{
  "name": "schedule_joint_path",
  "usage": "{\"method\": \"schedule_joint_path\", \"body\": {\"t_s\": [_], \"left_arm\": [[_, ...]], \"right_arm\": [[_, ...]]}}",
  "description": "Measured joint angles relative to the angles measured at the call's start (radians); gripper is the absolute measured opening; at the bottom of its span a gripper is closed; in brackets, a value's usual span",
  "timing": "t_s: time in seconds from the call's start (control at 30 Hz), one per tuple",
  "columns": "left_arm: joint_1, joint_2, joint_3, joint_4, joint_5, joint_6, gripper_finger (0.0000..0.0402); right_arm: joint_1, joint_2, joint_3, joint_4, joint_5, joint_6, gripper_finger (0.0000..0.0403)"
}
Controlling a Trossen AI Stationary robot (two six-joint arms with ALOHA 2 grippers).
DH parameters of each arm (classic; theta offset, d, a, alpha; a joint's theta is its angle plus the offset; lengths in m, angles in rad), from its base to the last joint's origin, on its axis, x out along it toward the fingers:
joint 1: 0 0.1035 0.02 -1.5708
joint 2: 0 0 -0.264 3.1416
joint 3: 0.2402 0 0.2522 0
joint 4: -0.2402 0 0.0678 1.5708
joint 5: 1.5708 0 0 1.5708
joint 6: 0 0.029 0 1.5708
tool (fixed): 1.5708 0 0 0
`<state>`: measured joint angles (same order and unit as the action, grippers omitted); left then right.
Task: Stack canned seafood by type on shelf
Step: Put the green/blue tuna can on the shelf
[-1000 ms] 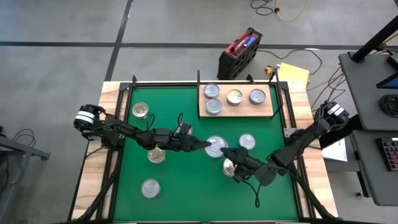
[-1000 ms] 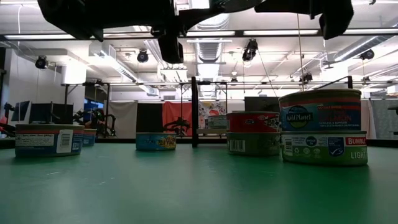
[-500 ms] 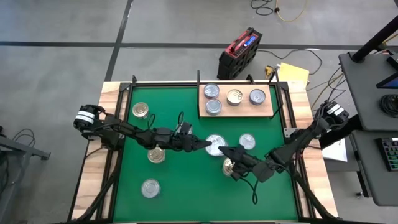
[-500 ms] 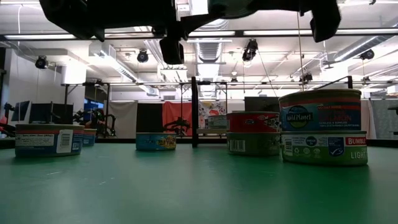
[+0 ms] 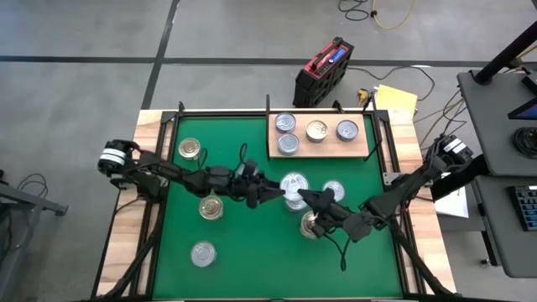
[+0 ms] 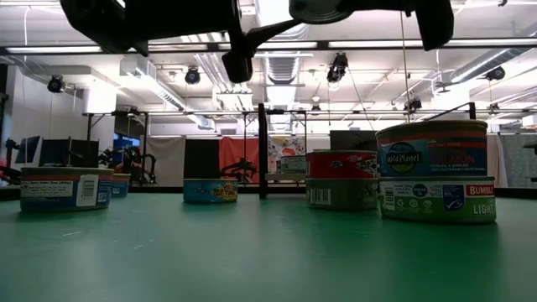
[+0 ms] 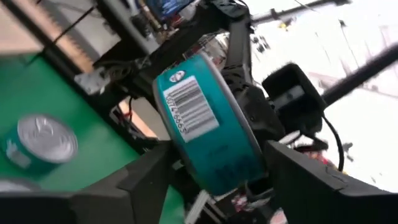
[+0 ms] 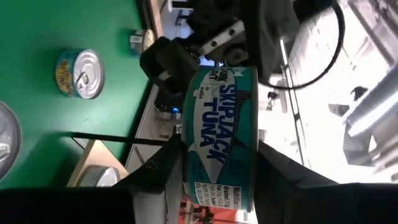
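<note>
Green mat [image 5: 252, 243] below. My right gripper [image 8: 214, 168] clamps teal tuna can [image 5: 294, 186] mid-air; my left gripper [image 7: 214, 168] wide, just beside. Weak pinch, can may drop before shelf [image 5: 362, 146].

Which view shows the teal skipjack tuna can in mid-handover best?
The right wrist view: the can fills it, label readable, between the right gripper's fingers. The left wrist view shows its barcode side, the high view only its lid, the low view just its underside.

both tools [image 5: 289, 195] at mid-mat tin [image 5: 294, 184], 4 tins on shelf [image 5: 362, 148]
</note>
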<state>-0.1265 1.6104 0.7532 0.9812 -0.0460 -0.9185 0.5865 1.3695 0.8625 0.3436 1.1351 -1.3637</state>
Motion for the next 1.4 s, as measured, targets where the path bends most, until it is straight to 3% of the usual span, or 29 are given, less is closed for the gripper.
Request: {"method": "schedule_joint_path", "body": {"t_s": [0.17,0.33,0.53,0.73,0.87,1.03,1.2,1.4], "left_arm": [[0.041,-0.032,-0.003,-0.021,0.153,0.189,0.0269],[0.062,-0.115,-0.003,-0.113,0.175,0.358,0.0270],[0.053,-0.286,-0.005,-0.430,-0.028,0.649,0.0266],[0.032,-0.391,-0.005,-0.630,-0.213,0.858,0.0266],[0.026,-0.403,-0.005,-0.723,-0.302,0.936,0.0266],[0.025,-0.377,-0.008,-0.794,-0.356,0.984,0.0266],[0.025,-0.338,-0.010,-0.772,-0.366,1.022,0.0266],[0.025,-0.322,-0.010,-0.719,-0.368,1.078,0.0266]], "right_arm": [[-0.002,-0.103,0.000,-0.063,0.013,0.156,0.0129],[-0.032,-0.242,0.001,-0.264,-0.120,0.491,0.0129],[-0.123,-0.366,0.001,-0.588,-0.211,1.021,0.0129],[-0.235,-0.366,0.001,-0.863,-0.351,1.429,0.0129],[-0.281,-0.336,0.001,-0.993,-0.412,1.546,0.0129],[-0.314,-0.297,0.008,-1.143,-0.412,1.626,0.0129],[-0.332,-0.246,0.051,-1.307,-0.411,1.687,0.0129],[-0.375,-0.172,0.054,-1.385,-0.411,1.682,0.0129]]}}
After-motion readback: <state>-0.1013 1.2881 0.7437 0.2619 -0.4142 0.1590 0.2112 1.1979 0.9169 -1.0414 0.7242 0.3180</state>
